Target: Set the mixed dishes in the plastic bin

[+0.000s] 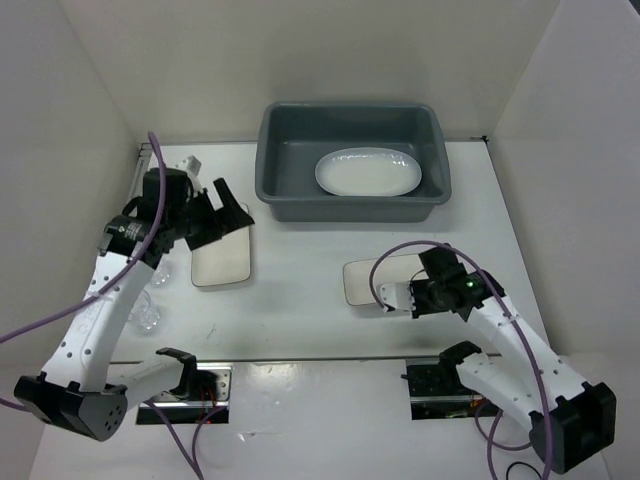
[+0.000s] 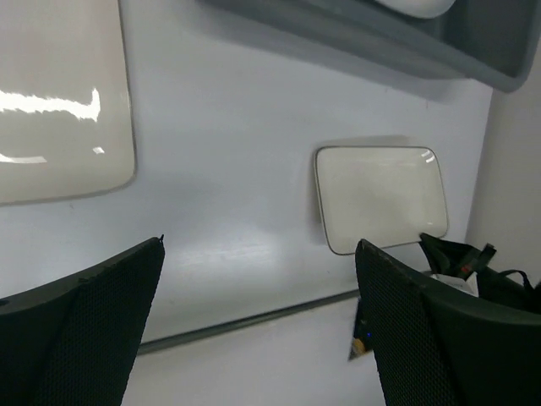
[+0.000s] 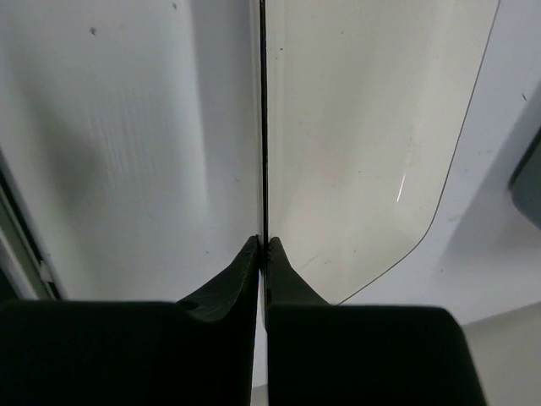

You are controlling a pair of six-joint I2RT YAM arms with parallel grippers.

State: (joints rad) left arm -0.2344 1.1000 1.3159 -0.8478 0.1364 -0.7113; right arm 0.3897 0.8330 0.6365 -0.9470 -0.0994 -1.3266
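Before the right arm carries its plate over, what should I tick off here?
1. Right gripper shut on the rim of the right-hand plate: ok.
2. Plate lifted off the table: cannot tell.
3. Bare floor in the bin beside the platter: ok.
4. No dish lying between that plate and the bin: ok.
5. Left gripper open, holding nothing, above the left-hand plate: ok.
6. Cups out of the way by the left arm: ok.
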